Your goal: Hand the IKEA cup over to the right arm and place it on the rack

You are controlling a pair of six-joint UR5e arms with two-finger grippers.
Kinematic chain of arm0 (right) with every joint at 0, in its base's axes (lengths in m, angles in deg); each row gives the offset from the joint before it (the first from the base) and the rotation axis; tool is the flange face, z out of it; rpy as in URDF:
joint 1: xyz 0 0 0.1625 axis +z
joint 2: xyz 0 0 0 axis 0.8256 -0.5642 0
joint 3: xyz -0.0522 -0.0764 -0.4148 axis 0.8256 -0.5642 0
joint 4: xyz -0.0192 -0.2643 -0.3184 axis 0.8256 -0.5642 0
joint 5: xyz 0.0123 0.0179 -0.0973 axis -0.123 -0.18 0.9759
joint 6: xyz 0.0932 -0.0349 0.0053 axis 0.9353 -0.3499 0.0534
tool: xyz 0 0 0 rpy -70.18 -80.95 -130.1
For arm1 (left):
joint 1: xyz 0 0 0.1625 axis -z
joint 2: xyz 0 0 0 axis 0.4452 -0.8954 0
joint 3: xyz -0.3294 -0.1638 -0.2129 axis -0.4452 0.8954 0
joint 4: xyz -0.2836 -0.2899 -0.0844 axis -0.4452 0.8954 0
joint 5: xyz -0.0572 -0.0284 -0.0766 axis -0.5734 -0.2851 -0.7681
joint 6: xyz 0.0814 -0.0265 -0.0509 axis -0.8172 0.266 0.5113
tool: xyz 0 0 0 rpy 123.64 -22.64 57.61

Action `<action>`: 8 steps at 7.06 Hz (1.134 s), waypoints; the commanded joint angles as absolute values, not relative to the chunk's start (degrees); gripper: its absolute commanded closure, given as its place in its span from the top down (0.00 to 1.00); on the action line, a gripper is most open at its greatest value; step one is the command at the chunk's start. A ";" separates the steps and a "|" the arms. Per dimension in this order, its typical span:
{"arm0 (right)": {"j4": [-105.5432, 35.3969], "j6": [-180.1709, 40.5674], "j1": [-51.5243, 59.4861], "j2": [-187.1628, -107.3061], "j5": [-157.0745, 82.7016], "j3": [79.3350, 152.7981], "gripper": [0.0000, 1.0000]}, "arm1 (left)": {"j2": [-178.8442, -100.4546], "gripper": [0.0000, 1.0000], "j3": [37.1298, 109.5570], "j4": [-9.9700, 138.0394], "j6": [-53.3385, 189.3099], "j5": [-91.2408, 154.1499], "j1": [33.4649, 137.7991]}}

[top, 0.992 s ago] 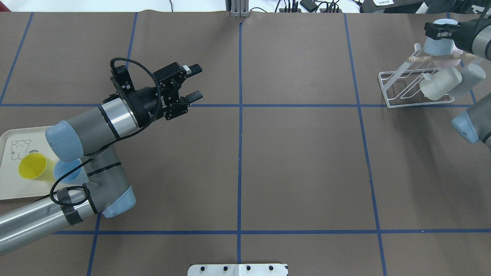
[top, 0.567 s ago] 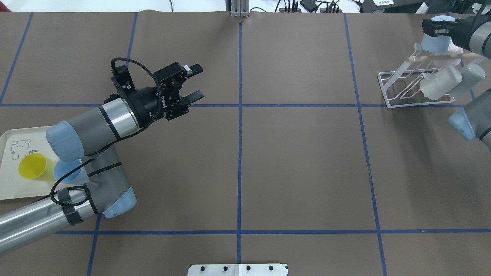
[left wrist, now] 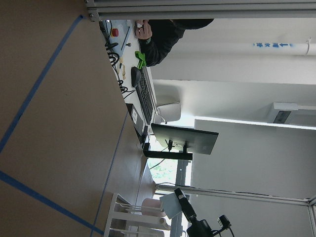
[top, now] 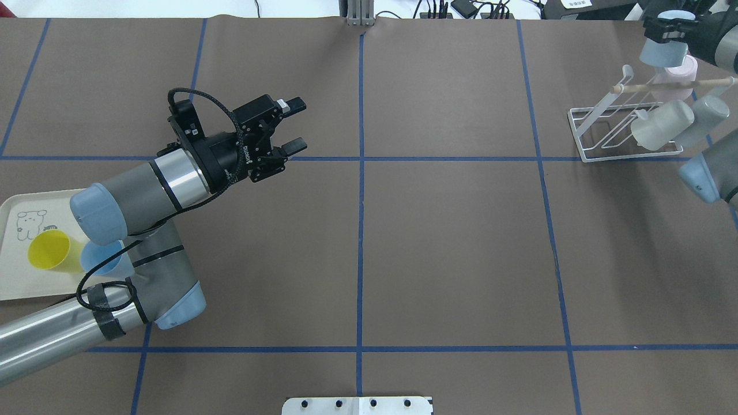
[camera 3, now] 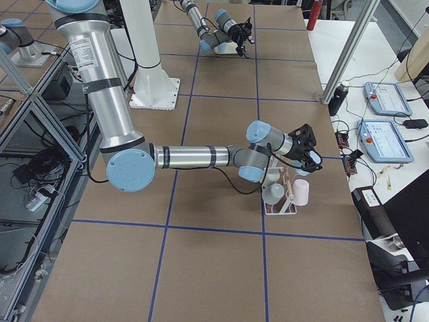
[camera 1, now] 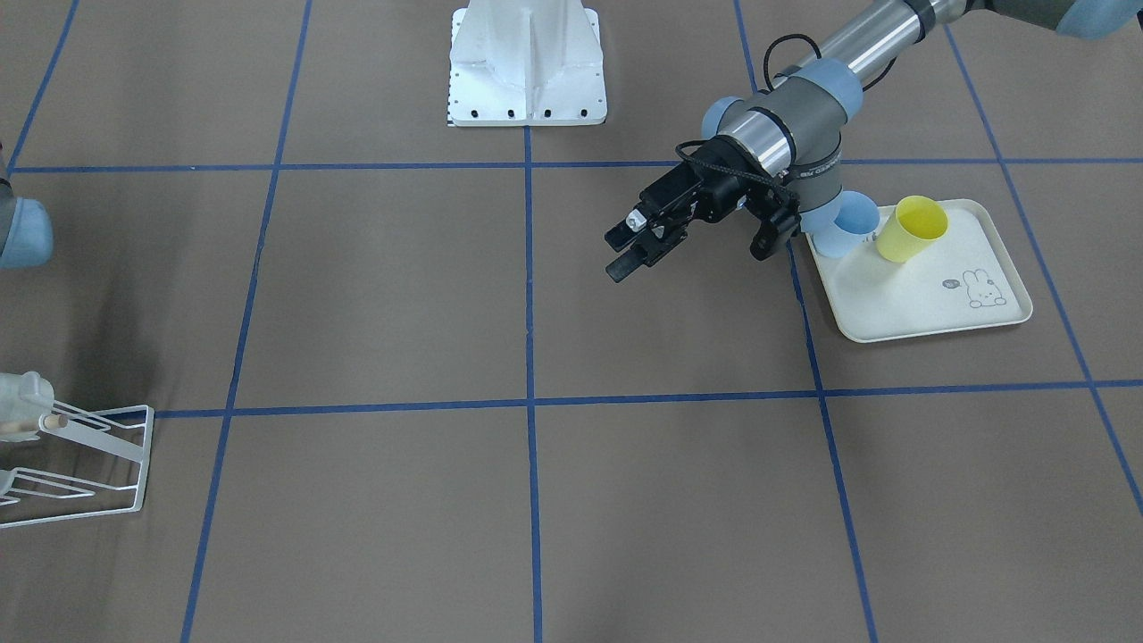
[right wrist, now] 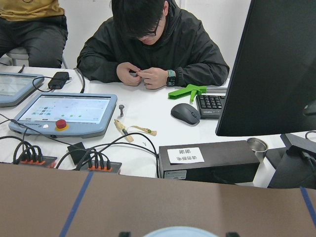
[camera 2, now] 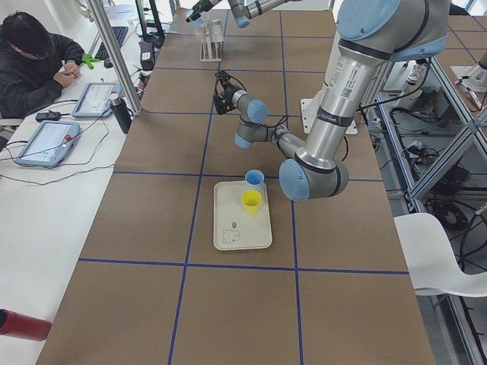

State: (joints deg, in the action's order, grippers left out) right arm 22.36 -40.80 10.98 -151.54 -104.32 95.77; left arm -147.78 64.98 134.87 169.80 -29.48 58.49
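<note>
**Item:** pale-blue plastic IKEA cup (top: 663, 53).
- **Location:** clamped in the bulky black right claw (top: 667, 31), above the white wire rack with wooden rod (top: 583, 158) and apart from it.
- **Other claw:** slim black left claw (top: 296, 123), fingers apart, empty, over the brown worktop (top: 461, 230).
- **Step:** racking; handover judged complete.
- **Next:** lower the cup onto a free prong just below the claw, then release.

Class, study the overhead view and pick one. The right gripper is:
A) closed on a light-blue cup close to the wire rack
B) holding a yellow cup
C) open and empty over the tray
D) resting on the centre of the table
A: the right gripper has its jaws clamped on the light-blue cup, which it holds off the table close to the rack.
</note>
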 commanded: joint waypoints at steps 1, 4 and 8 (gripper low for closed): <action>23.30 -40.78 11.24 -152.13 -95.08 95.93 0.00 | -147.65 1.00 64.90 134.87 169.80 -29.45 58.34; 26.79 -39.20 9.75 -152.22 -83.72 96.46 0.00 | -146.00 1.00 64.38 135.57 170.50 -29.45 57.99; 28.31 -34.09 2.89 -153.09 -74.19 96.37 0.00 | -144.66 1.00 64.20 136.02 170.68 -29.63 57.90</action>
